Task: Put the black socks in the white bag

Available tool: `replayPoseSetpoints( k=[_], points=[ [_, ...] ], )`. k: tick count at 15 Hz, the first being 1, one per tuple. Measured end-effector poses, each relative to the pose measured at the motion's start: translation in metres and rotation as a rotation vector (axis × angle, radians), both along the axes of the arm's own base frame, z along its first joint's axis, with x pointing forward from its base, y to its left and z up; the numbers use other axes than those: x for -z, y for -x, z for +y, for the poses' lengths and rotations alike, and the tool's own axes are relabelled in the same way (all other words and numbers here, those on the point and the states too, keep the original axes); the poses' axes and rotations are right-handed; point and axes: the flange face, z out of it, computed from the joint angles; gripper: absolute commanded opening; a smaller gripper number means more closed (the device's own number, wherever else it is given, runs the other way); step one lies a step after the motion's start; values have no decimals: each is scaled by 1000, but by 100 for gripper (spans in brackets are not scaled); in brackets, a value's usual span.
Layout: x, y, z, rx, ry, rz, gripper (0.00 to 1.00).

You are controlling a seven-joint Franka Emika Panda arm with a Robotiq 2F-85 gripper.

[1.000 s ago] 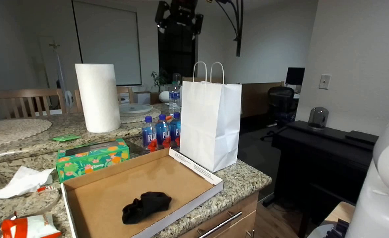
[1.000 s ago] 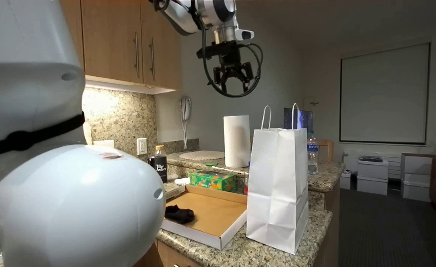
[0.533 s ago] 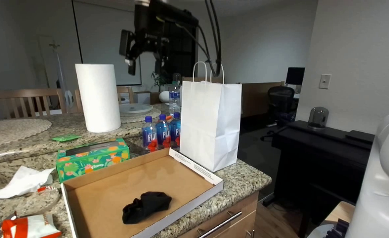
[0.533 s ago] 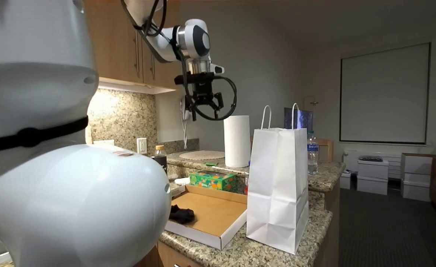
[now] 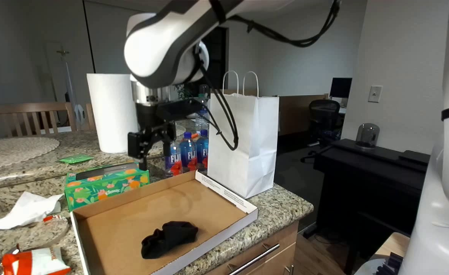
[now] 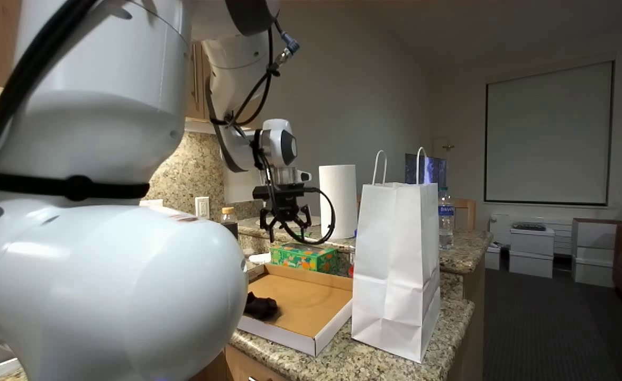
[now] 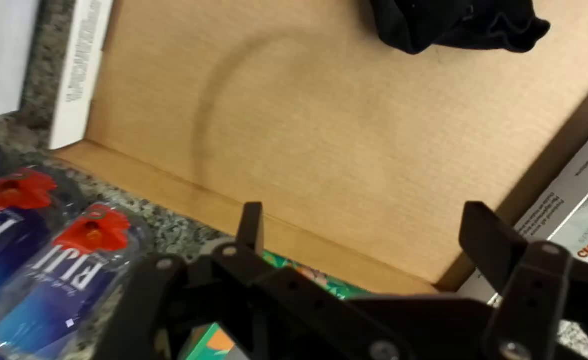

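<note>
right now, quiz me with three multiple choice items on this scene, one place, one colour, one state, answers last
1. Where are the black socks?
A. On the floor
B. Inside the cardboard tray
C. On a chair

2. Main colour of the tissue box?
A. Purple
B. Black
C. Green

3. How does the gripper stand?
A. Open, holding nothing
B. Shut on the black socks
C. Shut, holding nothing

1 B: both exterior views show them on the cardboard tray's bottom.
2 C: both exterior views show its green sides.
3 A: the wrist view shows the jaws apart, nothing between.
</note>
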Motion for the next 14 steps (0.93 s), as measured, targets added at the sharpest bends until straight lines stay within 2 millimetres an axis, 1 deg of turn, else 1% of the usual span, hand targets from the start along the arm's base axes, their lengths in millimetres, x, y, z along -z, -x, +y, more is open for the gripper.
replayPoseSetpoints(
  k=[2,4,5,7,9,14],
  points=[
    [40,0,16,-27,-17,22,100],
    [69,3,29,-48,-37,45,100],
    [79,6,33,-58,-49,59,100],
    [91,13,38,-68,-64,89,100],
    [95,21,38,-57,-74,111,100],
    [104,43,29,-12,-88,167,100]
  ],
)
